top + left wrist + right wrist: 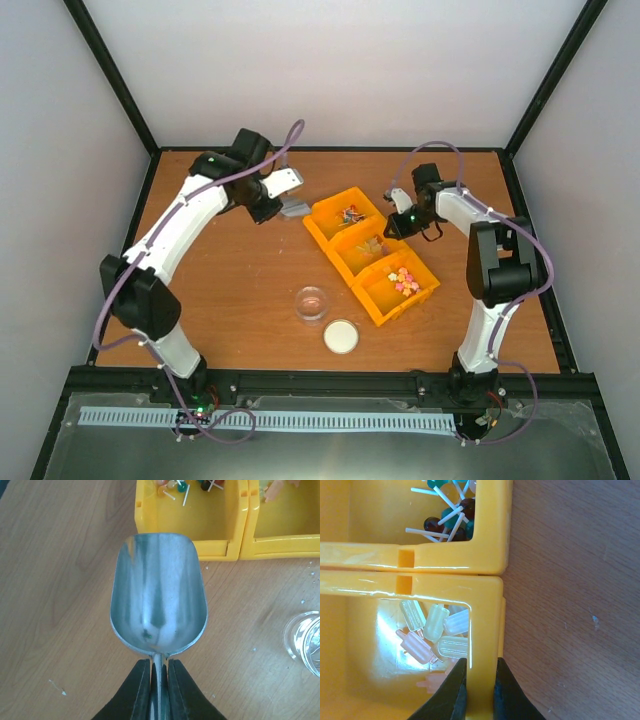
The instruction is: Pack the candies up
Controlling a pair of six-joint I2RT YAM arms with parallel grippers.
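Lighting: bright, even, from overhead; shadows soft and short. Glare: pale streaks down my scoop point(157, 592), centre of the left wrist view; white sheen along the bin point(485, 625) rims, right wrist view. Focus: bottom edges of both wrist views soft. Top view sharp.

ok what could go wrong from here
1. The left gripper pinches the metal scoop by its thin handle only; digging into the lollipop bin might twist it.
2. The right gripper clamps a wall of the middle bin; any pull could tip it.
3. Long-sticked lollipops may slide off before reaching the clear cup.
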